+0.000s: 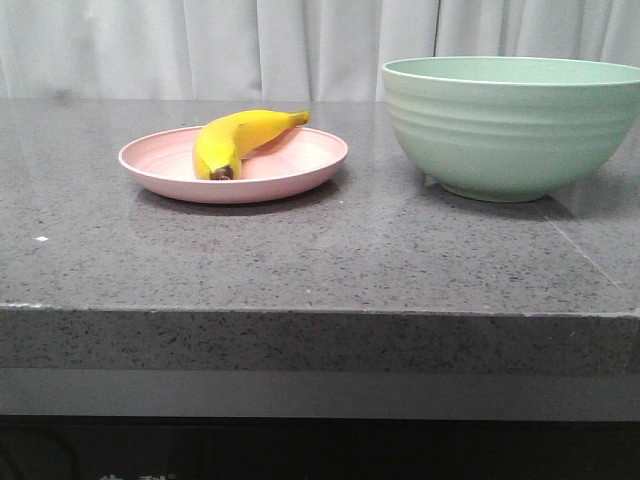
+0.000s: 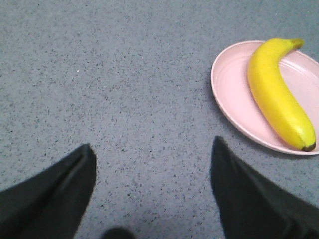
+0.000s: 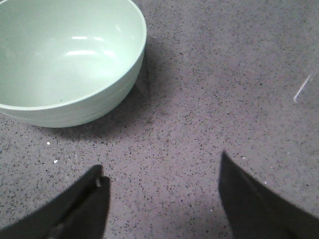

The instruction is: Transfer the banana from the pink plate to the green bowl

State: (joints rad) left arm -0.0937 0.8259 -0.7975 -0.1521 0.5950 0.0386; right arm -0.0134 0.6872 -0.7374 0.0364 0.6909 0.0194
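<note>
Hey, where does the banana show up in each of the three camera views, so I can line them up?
Front view: the banana lies on the pink plate, left of centre, dark tip toward the camera.
Left wrist view: the banana is at the right edge on the plate, beyond the open left tool.
Right wrist view: not in it; only the green bowl shows.
Shared landmark: the speckled grey countertop.

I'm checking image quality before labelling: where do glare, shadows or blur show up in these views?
Front view: sharp, with soft shadows under the shallow pale pink plate and the ridged mint-green bowl. Left wrist view: slightly soft overall; the curved yellow banana has a mild sheen, and the open left gripper fingers are dark and blurred. Right wrist view: white glare streaks inside the bowl, and its shadow falls on the speckled grey countertop.
</note>
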